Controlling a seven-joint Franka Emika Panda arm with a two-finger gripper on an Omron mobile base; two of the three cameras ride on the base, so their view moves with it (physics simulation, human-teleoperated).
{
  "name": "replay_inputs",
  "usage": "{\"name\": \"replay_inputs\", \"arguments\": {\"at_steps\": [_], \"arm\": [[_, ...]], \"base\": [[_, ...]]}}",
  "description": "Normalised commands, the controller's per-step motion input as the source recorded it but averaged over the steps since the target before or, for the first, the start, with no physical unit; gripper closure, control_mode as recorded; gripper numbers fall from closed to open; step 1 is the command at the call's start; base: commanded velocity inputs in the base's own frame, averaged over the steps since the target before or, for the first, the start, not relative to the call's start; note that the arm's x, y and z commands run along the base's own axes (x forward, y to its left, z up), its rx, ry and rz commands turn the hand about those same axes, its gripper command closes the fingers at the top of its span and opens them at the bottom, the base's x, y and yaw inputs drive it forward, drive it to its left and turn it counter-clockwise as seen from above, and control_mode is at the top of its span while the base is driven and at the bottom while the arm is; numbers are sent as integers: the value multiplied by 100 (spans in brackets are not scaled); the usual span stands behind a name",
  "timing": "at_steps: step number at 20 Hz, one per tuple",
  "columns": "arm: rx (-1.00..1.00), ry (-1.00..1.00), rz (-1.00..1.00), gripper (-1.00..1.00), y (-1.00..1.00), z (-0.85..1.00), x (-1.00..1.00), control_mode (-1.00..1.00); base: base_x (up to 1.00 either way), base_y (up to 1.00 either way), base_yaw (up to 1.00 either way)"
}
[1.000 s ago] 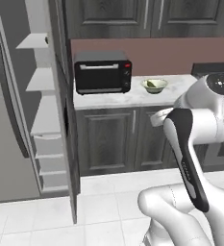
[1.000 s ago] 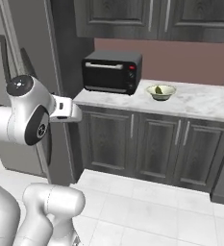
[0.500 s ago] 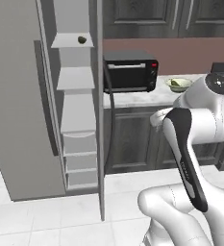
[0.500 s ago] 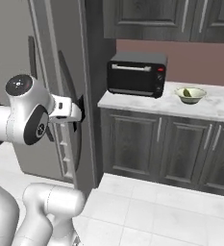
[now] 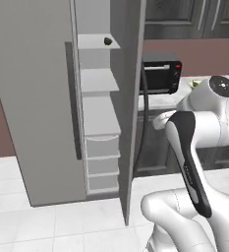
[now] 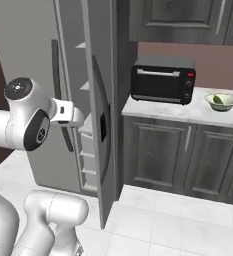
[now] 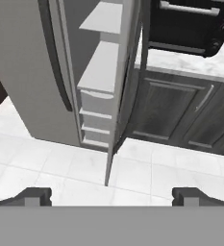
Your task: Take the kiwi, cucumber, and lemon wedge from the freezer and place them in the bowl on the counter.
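One second has swung our whole view left: the freezer now fills our front, door open, the kiwi alone on its top shelf. Our gripper hangs wide open and empty. Rightward, the bowl on the counter already holds something green.

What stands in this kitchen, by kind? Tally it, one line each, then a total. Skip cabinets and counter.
Appliances: 2 (freezer, black toaster oven)
Bowls: 1 (bowl)
Food pieces: 2 (kiwi on the upper freezer shelf, green piece in the bowl)
Total: 5
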Motion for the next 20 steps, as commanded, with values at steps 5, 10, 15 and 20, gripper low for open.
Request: {"name": "replay_inputs", "arguments": {"at_steps": [5,10,15,20], "arm": [[0,0,0,-100,0,0,0,100],[0,0,0,-100,0,0,0,100],[0,0,0,-100,0,0,0,100],[0,0,0,-100,0,0,0,100]], "base": [[46,58,-14],[44,58,-17],[40,46,-20],[44,44,-23]]}}
